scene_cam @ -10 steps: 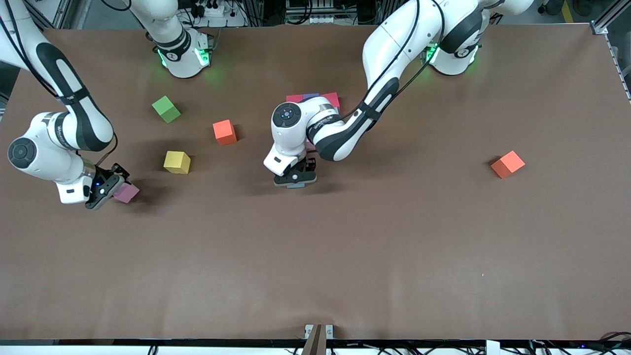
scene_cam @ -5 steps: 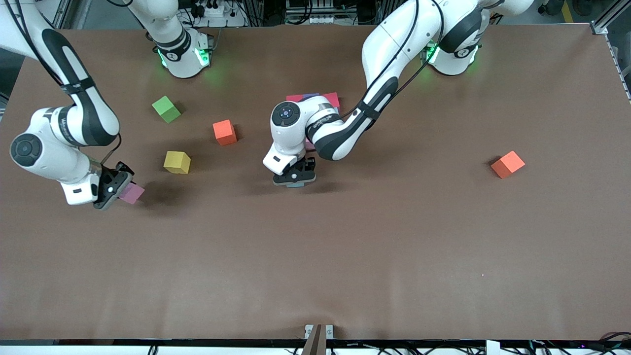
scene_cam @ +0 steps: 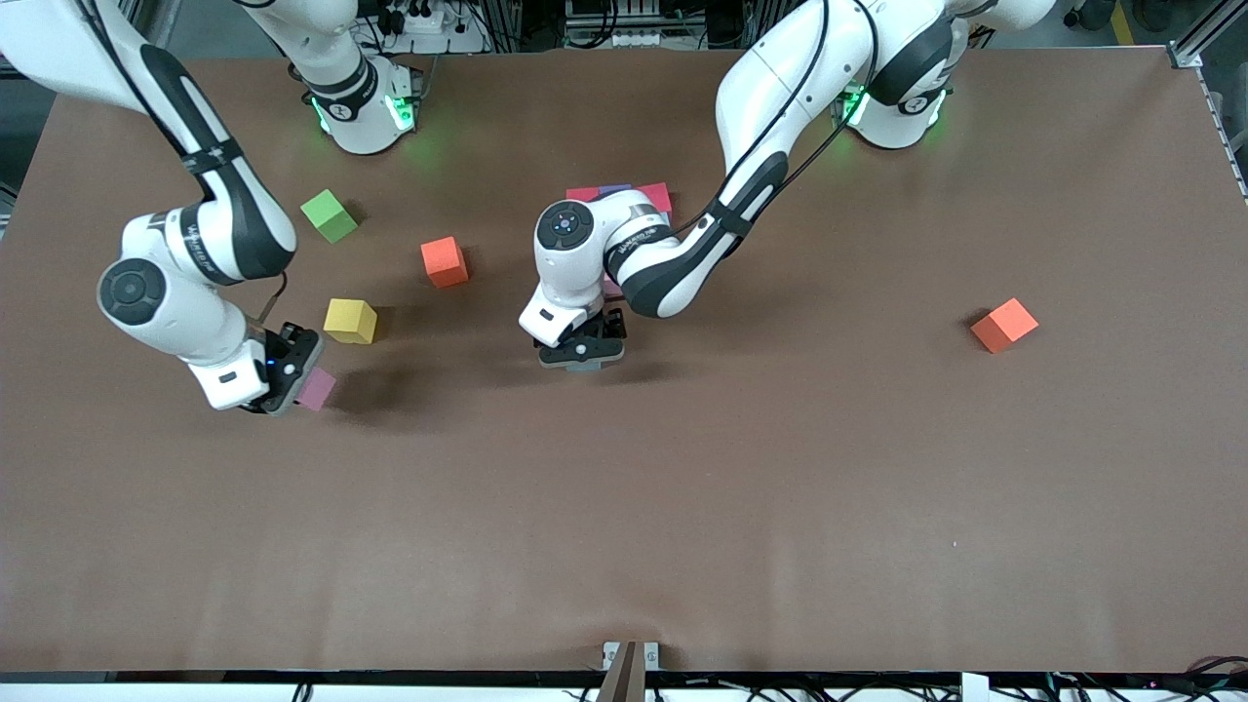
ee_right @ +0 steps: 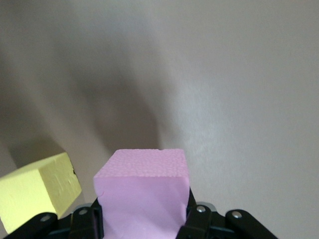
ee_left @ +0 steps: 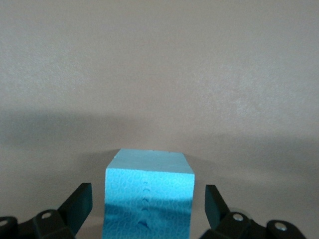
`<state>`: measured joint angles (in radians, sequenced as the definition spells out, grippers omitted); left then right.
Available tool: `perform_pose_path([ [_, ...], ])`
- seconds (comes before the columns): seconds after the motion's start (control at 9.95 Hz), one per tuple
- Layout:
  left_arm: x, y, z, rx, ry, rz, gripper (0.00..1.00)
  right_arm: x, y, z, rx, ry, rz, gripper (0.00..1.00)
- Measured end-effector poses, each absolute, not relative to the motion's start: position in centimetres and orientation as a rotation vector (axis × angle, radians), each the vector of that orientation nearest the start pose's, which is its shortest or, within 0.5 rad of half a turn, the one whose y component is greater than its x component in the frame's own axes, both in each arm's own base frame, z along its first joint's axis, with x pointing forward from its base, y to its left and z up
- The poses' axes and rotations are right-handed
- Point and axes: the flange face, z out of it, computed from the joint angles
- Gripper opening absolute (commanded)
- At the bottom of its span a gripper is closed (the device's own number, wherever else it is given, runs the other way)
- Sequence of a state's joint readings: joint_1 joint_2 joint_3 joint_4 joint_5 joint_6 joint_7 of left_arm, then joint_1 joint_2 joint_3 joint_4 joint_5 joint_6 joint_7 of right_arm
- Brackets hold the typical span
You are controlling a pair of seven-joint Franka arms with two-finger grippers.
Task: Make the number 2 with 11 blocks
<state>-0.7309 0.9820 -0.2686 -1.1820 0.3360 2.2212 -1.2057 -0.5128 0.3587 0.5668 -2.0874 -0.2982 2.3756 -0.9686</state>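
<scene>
left tool (scene_cam: 583,356) low at the table's middle, fingers spread; right tool (scene_cam: 292,382) raised, fingers clamped.

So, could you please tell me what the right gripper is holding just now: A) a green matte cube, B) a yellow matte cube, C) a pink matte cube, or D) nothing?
C: in the right wrist view the right gripper is shut on the pink matte cube, with the yellow matte cube lying loose beside it.
</scene>
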Motion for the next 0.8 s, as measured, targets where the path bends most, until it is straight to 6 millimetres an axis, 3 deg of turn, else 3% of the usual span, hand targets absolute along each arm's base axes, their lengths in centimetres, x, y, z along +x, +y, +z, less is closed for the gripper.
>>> perform_pose_path([
  [0.2, 48.4, -60.4, 23.4, -3.191, -0.26, -0.151, 1.0, 58.4, 3.3, 28.0, -2.568, -1.843, -0.004, 0.51],
  [0.4, 50.0, -58.6, 27.0, -3.156, -0.341, -0.132, 1.0, 58.8, 4.1, 28.7, -2.527, -1.908, -0.028, 0.51],
  [0.6, 53.8, -54.0, 29.5, -3.072, -0.511, -0.114, 1.0, 58.9, 6.4, 29.6, -2.483, -1.947, -0.068, 0.51],
  [0.8, 60.1, -46.1, 29.3, -3.0, -0.712, -0.088, 1.0, 58.8, 9.5, 30.6, -2.435, -1.962, -0.118, 0.51],
])
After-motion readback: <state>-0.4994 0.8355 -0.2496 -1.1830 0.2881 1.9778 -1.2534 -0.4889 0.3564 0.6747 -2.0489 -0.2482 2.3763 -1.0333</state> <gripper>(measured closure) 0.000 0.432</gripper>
